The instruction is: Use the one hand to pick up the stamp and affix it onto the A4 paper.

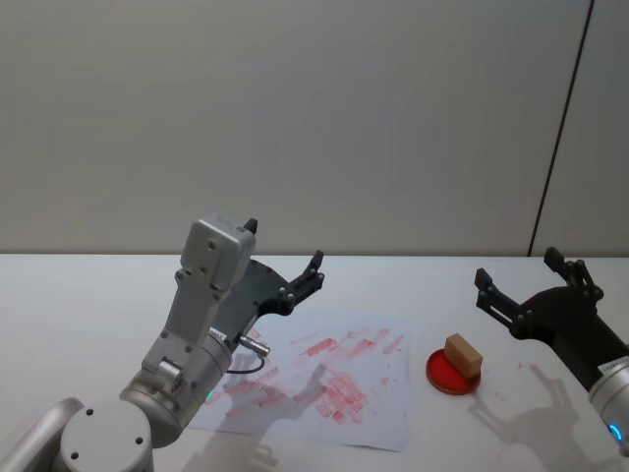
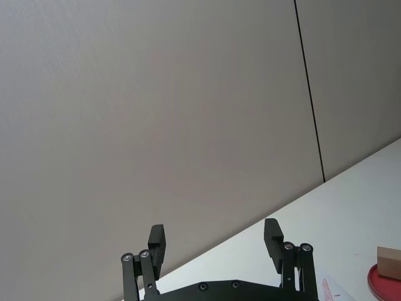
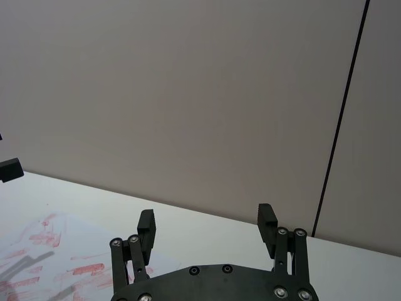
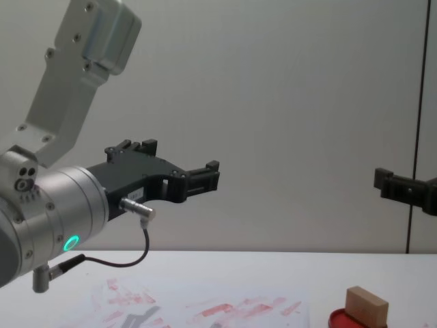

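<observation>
We find the stamp (image 1: 463, 353) standing on the red ink pad (image 1: 440, 379) just right of the A4 paper (image 1: 378, 423). The right gripper (image 1: 518, 267) hangs above and to its right with jaws spread wide and empty, as are those of the left gripper (image 1: 285, 246) raised over the sheet's far left. We judge the block light, stiff and dry-sided, best pinched across its two long side faces, though its inked base may cling a little to the pad. Its underside is hidden against the pad, the left arm covers the paper's near left corner, and the chest view cuts the pad off.
</observation>
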